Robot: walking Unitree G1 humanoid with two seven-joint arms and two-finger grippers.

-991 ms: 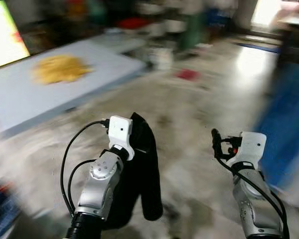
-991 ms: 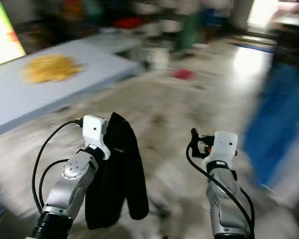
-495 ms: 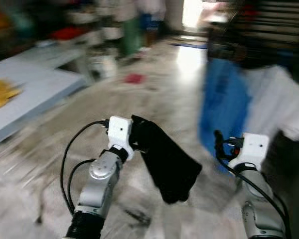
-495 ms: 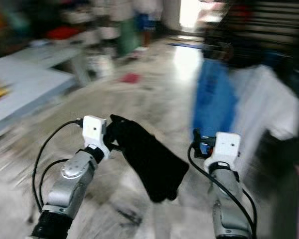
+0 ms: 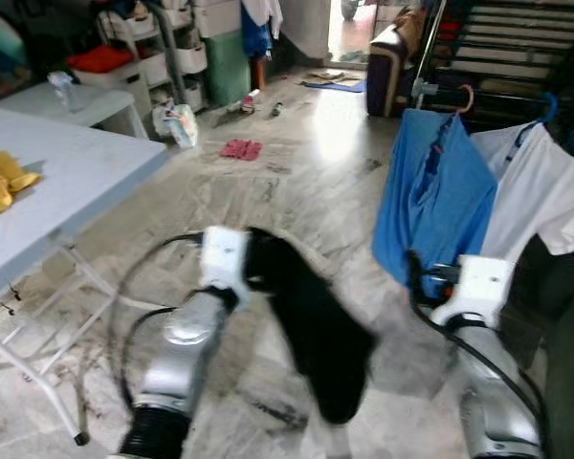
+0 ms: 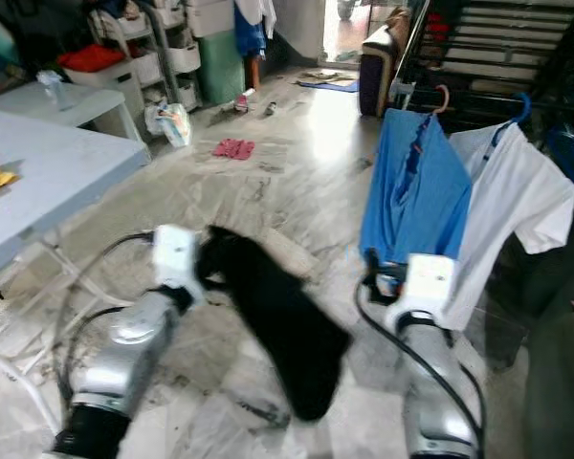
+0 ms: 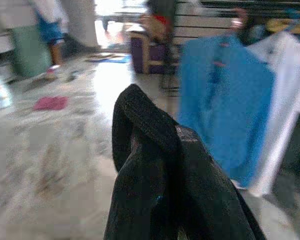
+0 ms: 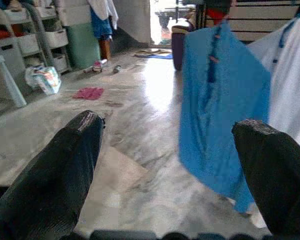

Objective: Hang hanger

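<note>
The whole scene has been swung across since the earlier frames: the camera has been turned, so that the blue shirt (image 5: 430,206) and the white T-shirt (image 5: 545,196), formerly at the edge and blurred, are now seen sharply at about 2 o'clock. The black garment (image 5: 316,330) has been swung out from the left arm and now trails toward 4 o'clock instead of hanging straight down.

The garment is carried at the left gripper (image 5: 258,273); in the left wrist view the black cloth (image 7: 165,180) is draped over the fingers, so it cannot be told how the fingers stand, and no hanger can be made out beneath the cloth. The right gripper (image 8: 172,165) is held empty at about 3 o'clock of the garment, its two black fingers (image 8: 55,175) spread wide apart and pointed at the hanging shirts.

The blue shirt is hung on a pink-hooked hanger (image 5: 464,96) and the white T-shirt on a blue-hooked one (image 5: 547,107), side by side and touching. A light grey folding table (image 5: 67,182) with a yellow cloth (image 5: 2,182) at its edge stands at 9 o'clock. Open marble floor (image 5: 306,163) is left between table and shirts, with a red rag (image 5: 241,149) lying at 12 o'clock.
</note>
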